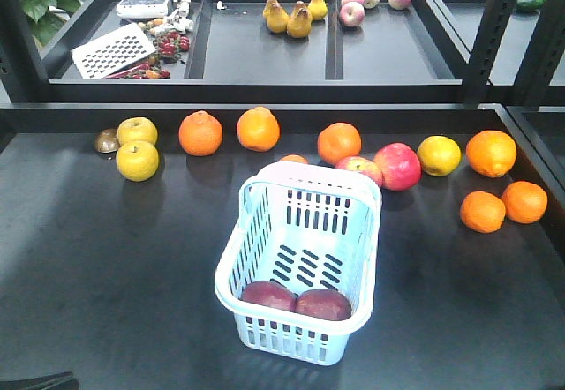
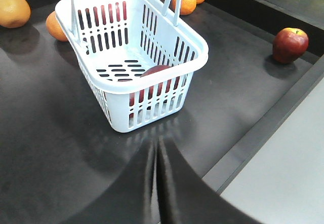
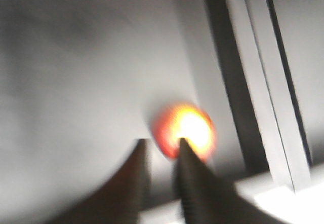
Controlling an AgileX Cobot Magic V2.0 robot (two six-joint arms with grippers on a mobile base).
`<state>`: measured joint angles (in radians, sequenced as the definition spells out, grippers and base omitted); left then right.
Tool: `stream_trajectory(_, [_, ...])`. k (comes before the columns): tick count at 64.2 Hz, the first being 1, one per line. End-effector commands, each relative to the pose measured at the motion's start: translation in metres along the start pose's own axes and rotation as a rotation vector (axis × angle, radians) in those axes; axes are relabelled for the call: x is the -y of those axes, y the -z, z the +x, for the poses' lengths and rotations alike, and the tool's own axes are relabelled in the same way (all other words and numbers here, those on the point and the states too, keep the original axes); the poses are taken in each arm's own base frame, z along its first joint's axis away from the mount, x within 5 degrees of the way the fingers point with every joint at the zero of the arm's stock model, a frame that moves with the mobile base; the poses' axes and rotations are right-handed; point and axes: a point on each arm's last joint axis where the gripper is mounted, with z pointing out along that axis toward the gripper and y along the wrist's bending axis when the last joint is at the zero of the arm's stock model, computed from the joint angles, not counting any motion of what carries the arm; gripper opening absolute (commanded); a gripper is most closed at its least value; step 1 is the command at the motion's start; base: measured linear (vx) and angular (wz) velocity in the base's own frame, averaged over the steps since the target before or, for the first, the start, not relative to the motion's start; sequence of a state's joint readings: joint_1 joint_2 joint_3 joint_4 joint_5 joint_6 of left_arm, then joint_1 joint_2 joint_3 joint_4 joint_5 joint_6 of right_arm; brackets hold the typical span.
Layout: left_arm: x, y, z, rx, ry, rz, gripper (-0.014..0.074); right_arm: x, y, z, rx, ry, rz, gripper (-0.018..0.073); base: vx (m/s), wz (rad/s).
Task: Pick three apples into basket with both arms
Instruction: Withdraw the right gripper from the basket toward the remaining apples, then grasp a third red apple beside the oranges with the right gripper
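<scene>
Two apples (image 1: 296, 301) lie in the basket (image 1: 305, 187); left jaws together, right jaws slightly apart, must reach the third apple (image 2: 290, 43) at its 3 o'clock.

Oranges (image 1: 201, 133), yellow pears (image 1: 298, 21) (upper shelf), a white grater (image 1: 113, 50).

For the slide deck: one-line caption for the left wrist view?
Left gripper, fingers together, faces the slotted basket holding dark red apples; a third apple sits apart on the black table.
</scene>
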<state>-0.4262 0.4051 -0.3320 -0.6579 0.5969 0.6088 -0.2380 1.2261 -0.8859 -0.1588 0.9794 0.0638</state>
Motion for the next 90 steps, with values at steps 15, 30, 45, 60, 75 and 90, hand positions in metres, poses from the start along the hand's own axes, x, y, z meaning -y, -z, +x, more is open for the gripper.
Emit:
stream_trajectory(15, [-0.001,0.003,-0.012,0.074,0.028,-0.017,-0.0006,0.04,-0.052,-0.007,-0.193,-0.129,-0.039,0.0731,0.0,0.0])
stream_trajectory(30, [-0.001,0.003,-0.012,0.074,0.028,-0.017,-0.0006,0.039,-0.088,-0.013,-0.248,-0.097,-0.054,0.0708,0.0,0.0])
stream_trajectory(45, [-0.001,0.003,-0.012,0.073,0.028,-0.017,-0.0006,0.038,-0.116,-0.012,-0.32,-0.059,-0.064,0.0652,0.0,0.0])
stream_trajectory(60, [-0.001,0.003,-0.012,0.073,0.028,-0.017,-0.0006,0.039,-0.142,-0.009,-0.38,-0.016,-0.047,0.0611,0.0,0.0])
stream_trajectory(75, [-0.001,0.003,-0.012,0.073,0.028,-0.017,-0.0006,0.038,-0.16,-0.007,-0.403,-0.002,-0.049,0.0597,0.0,0.0])
stream_trajectory(90, [-0.001,0.003,-0.012,0.073,0.028,-0.017,-0.0006,0.036,-0.179,-0.001,-0.468,0.003,-0.064,0.0592,0.0,0.0])
